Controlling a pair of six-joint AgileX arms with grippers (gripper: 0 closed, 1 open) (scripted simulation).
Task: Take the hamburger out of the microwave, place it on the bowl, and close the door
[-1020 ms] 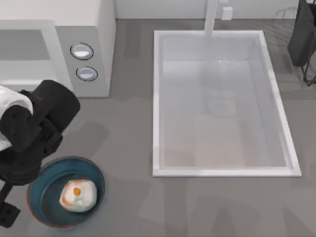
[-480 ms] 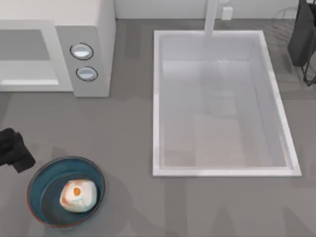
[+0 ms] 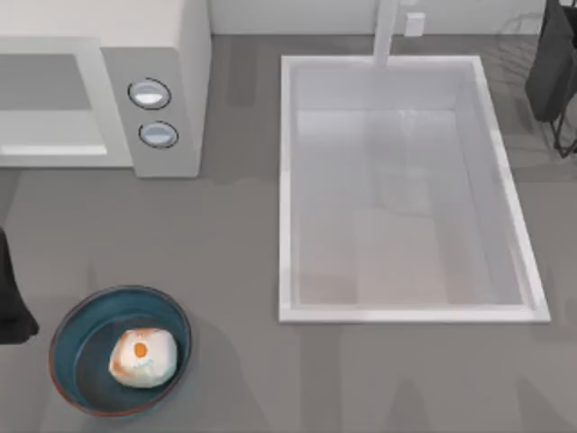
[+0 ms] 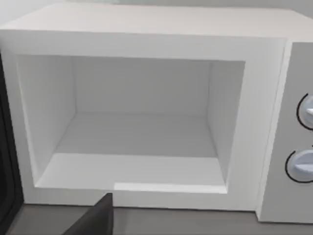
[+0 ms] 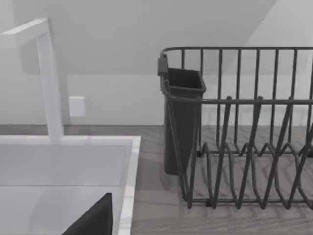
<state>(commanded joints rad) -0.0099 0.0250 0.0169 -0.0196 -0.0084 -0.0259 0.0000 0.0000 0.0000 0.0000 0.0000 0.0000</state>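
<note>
The hamburger [image 3: 141,355], a cream lump with an orange spot, lies inside the blue-teal bowl [image 3: 76,322] at the table's front left. The white microwave [image 3: 162,63] stands at the back left. Its cavity [image 4: 137,132] is open and bare. A dark strip at the cavity's side looks like the open door [image 4: 7,147]. A dark part of my left arm [image 3: 9,293] sits at the table's left edge, left of the bowl and apart from it. My left gripper [image 4: 100,218] faces the microwave's opening from a short way off. My right gripper [image 5: 95,219] faces the sink's back right corner from a distance.
A large white sink basin [image 3: 410,311] with a white faucet [image 3: 386,32] takes up the middle and right. A dark wire dish rack with a caddy [image 5: 183,117] stands at the back right [image 3: 552,63]. Two silver-ringed knobs [image 3: 150,94] sit on the microwave's panel.
My left arm has pulled back from above the bowl to the table's left edge. The hamburger and the bowl have stayed put.
</note>
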